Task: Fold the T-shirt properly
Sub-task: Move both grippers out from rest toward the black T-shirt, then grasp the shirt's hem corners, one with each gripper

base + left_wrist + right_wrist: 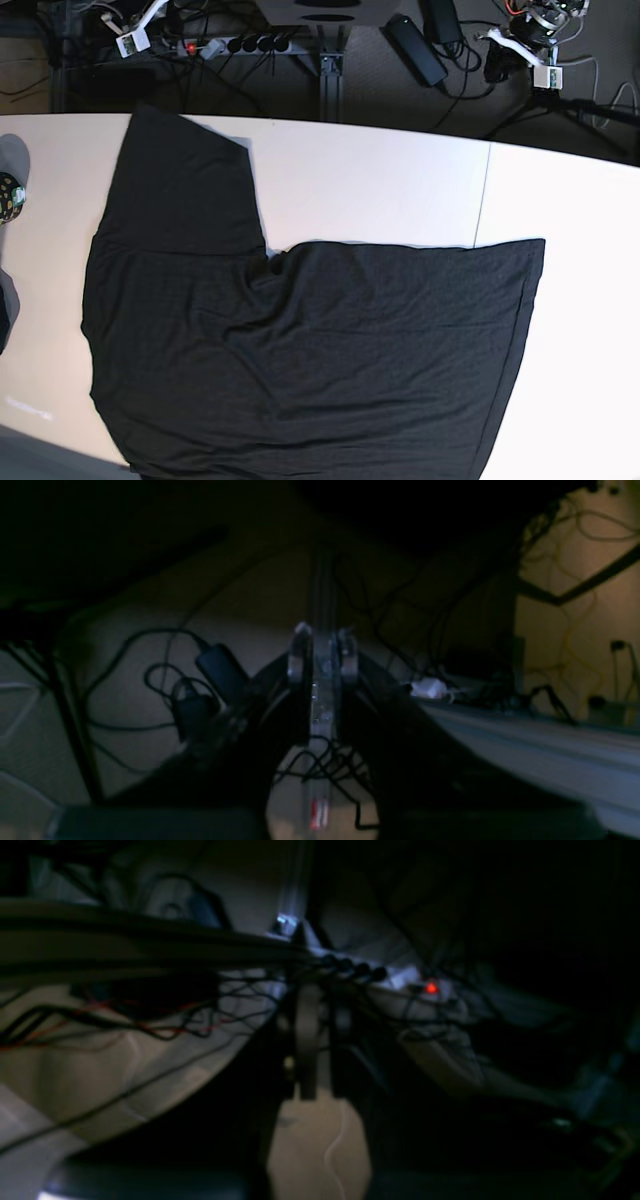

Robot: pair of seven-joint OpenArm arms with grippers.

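- The T-shirt (300, 350), plain black knit, lies flat on the white table (380, 180) and covers most of it. Its long straight hem sits toward the table's right end; the lower edge runs off the near side of the base view.
- One sleeve (185, 190) reaches up toward the table's far edge at the left. The body beside it is drawn down, leaving a stepped outline at the table's middle. No print is visible on the upward face.
- Neither arm appears over the table in the base view.
- Left gripper (322, 652): the wrist view is dim, but the fingers stand close together with only a narrow slit between them. Dark shapes flank them; I cannot say whether that is cloth or the gripper's own body, so no grip is confirmed.
- Right gripper (317, 1035): fingers together. This view is darker still, and nothing identifiable sits between them.
- Beyond the table's far edge lie a power strip (235, 45) and tangled cables, clear of the garment.
- Judgement: the fold looks barely started, or paused between folds; the shirt is spread and ready, not yet a compact rectangle.
- Next move calls for both grippers to open, come down on a matching pair of edge points, probably the sleeve side, and carry that side across the body evenly without dragging the lower layer.
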